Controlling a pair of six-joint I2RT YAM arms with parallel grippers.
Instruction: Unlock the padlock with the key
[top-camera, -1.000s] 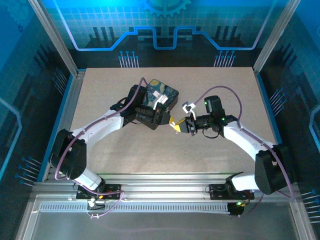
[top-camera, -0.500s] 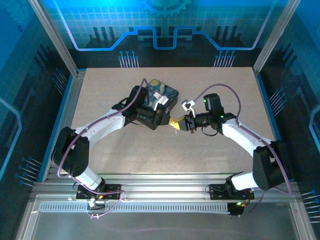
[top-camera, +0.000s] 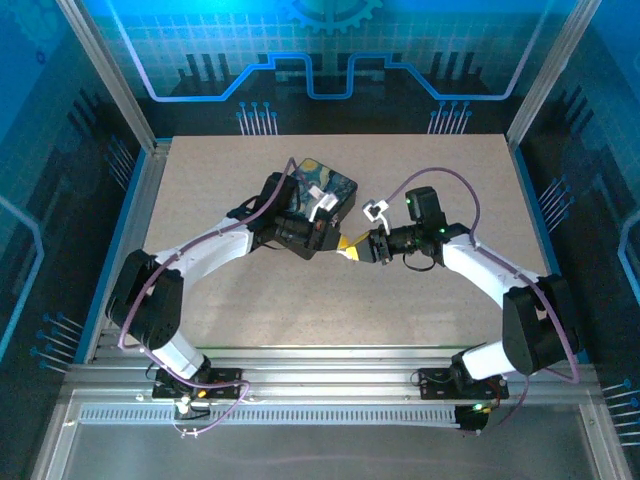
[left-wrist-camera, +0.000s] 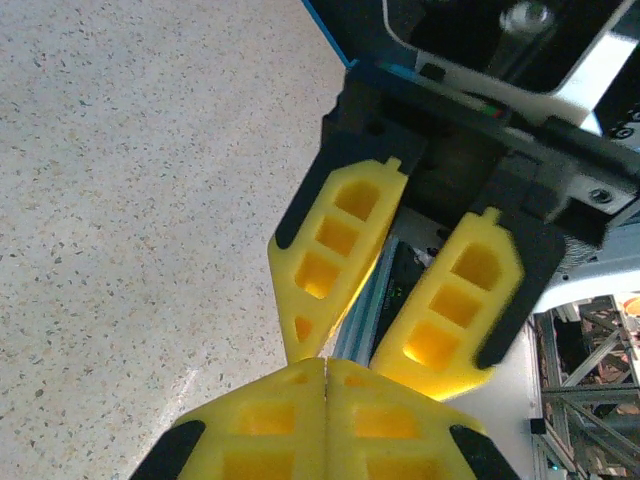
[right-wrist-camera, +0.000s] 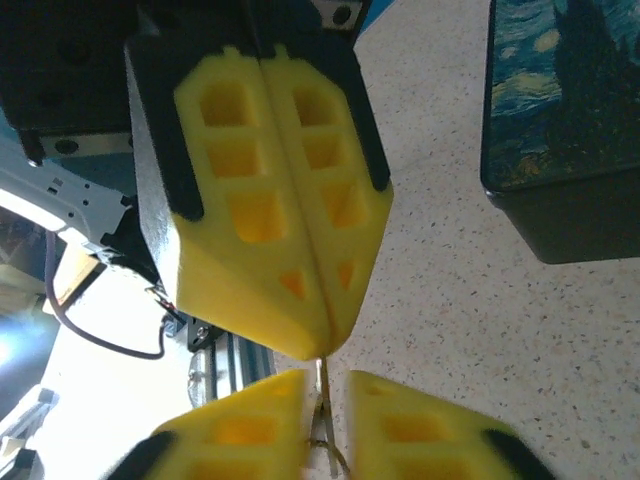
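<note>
At lower centre our left claw (right-wrist-camera: 325, 345) pinches the key (right-wrist-camera: 322, 410), right claw (right-wrist-camera: 326, 382) narrowly parted; that thin bite may drop it.

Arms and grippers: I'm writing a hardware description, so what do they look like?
The left arm and right arm have white links, black joints and looping purple cables. The left gripper and right gripper each have two yellow wedge-shaped fingers with rectangular pockets, on black mounts.

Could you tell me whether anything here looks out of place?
Nothing spilled or damaged. One oddity: the key sits in mid-air, pinched by the shut left gripper between the right gripper's parted fingers.
</note>
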